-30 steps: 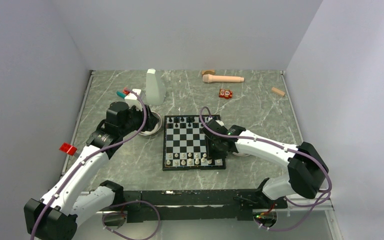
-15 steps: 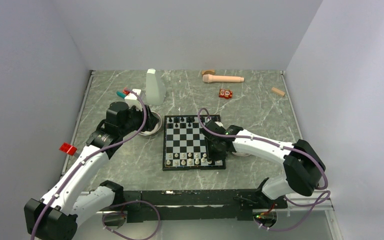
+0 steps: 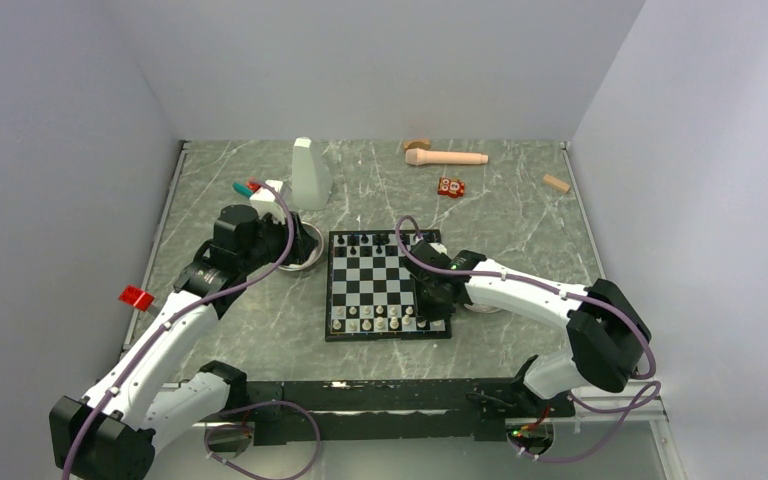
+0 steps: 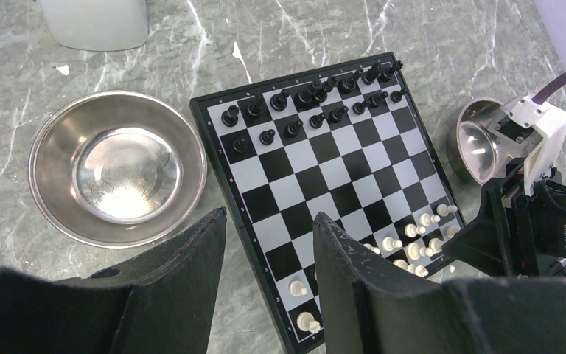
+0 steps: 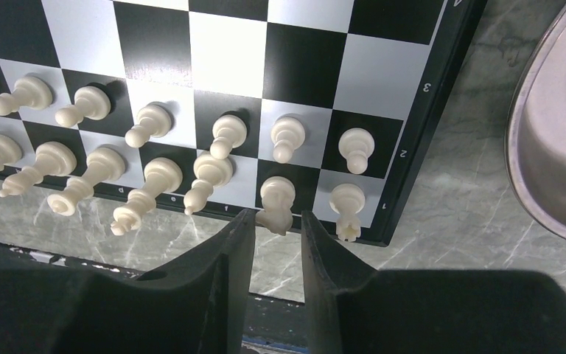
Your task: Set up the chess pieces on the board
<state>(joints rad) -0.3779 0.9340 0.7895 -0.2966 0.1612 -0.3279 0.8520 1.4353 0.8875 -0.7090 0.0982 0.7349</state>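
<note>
Right wrist — board (image 5: 228,51) cut off.

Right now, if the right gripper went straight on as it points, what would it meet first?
Likely the white piece standing between the fingers of the right gripper, second square from the corner of the board; under it, the board. Whether the fingers touch it is unclear.

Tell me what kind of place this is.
Probably a robot lab test cell: plain white walls box in a marble-patterned table, with a left arm and right arm bolted at its edge.
</note>
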